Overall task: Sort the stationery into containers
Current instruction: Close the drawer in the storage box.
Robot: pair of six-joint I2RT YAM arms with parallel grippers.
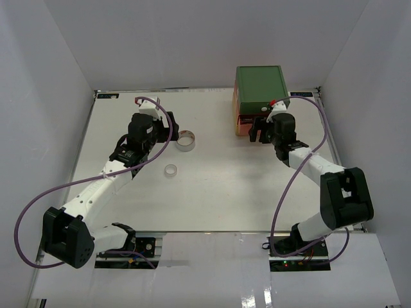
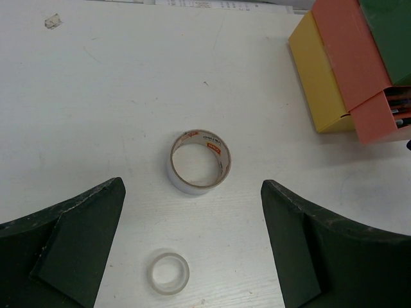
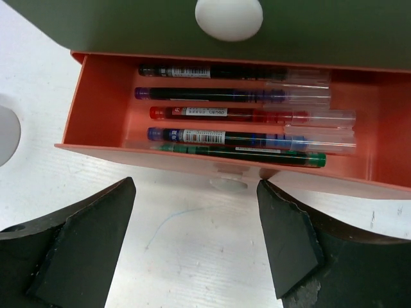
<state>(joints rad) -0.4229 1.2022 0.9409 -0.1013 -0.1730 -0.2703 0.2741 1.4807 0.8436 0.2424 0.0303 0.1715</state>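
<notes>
The stacked drawer unit [image 1: 260,90] stands at the back right, green on top. Its orange drawer [image 3: 103,122] is pulled open and holds several thin pens [image 3: 237,138]; the green drawer above it, with its white knob [image 3: 228,18], is shut. My right gripper [image 3: 196,240] is open and empty just in front of the orange drawer's knob [image 3: 229,183]. The grey tape roll [image 2: 199,160] and the smaller whitish roll [image 2: 168,273] lie on the table. My left gripper [image 2: 192,244] is open and empty above them. No highlighters show.
White walls close in the table [image 1: 212,192] on the left, back and right. The yellow drawer [image 2: 318,77] sits shut under the orange one. A small scrap [image 2: 52,21] lies far off on the table.
</notes>
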